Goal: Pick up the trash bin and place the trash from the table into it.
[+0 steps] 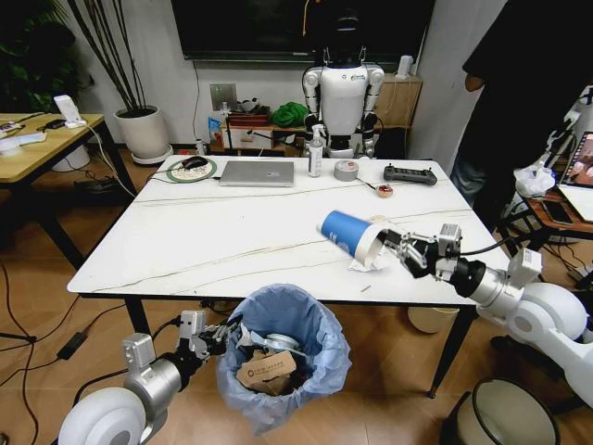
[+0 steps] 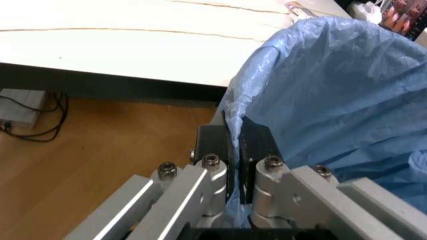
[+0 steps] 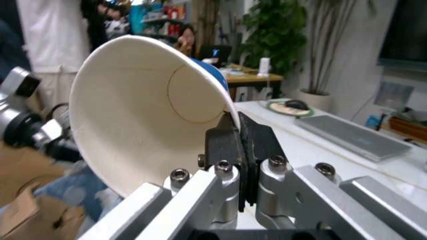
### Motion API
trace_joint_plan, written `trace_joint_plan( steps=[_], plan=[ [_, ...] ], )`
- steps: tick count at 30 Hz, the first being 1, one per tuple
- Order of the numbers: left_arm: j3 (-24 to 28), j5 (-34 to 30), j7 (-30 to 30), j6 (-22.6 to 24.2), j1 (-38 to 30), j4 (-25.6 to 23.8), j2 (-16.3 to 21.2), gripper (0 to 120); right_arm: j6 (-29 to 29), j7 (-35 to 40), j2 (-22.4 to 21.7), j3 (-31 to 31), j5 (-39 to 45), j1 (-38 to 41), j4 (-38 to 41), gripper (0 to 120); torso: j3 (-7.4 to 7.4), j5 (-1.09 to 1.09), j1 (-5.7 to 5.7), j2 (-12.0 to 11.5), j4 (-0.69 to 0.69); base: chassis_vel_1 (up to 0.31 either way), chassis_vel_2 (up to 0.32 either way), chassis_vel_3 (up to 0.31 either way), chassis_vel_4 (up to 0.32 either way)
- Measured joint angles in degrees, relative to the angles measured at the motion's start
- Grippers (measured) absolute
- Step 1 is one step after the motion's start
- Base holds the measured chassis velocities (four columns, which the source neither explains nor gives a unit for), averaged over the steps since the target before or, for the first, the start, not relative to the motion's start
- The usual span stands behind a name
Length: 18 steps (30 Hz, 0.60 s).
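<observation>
1. The left pincer (image 1: 222,336) at lower left of the frame was clamped on the blue-bagged rim of the trash bin (image 1: 283,366), below the bench (image 1: 232,232) edge.
2. The right pincer (image 1: 387,237) at centre right pinched the rim of a blue paper cup (image 1: 347,232), tipped sideways above the bench.
3. Brown paper lay inside the bin.

Wooden floor (image 1: 56,287) underfoot, cables trailing across it. Against the white wall (image 1: 162,56) stands a potted plant (image 1: 141,120) in a white pot, beside a light wooden desk (image 1: 37,148). A dark screen (image 1: 278,28) hangs above a low cabinet (image 1: 255,130).
</observation>
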Motion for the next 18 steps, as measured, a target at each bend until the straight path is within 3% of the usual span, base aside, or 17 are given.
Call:
trace_joint_plan(
  steps=[8, 14, 18],
  plan=[
    [0.0, -0.3, -0.2, 0.0, -0.2, -0.1, 0.0, 0, 0.2, -1.0, -2.5, -4.2, -2.6, 1.1, 3.4, 0, 0.0, 0.0, 0.0, 0.0, 0.0, 0.0, 0.0, 0.0, 0.0],
    [0.2, -0.2, -0.3, 0.0, -0.1, -0.4, -0.5, 0, 0.2, 0.5, -3.9, -20.3, -3.9, 13.3, 6.4, 0, 0.0, 0.0, 0.01, 0.0, 0.01, 0.0, 0.0, 0.0, 0.0],
    [0.4, -0.1, -0.3, 0.1, 0.0, -0.4, -0.7, 0, 0.1, 0.8, -2.9, -25.2, -3.8, 18.1, 5.6, 0, 0.0, -0.01, 0.01, 0.0, 0.02, 0.0, 0.0, 0.0, 0.0]
  ],
)
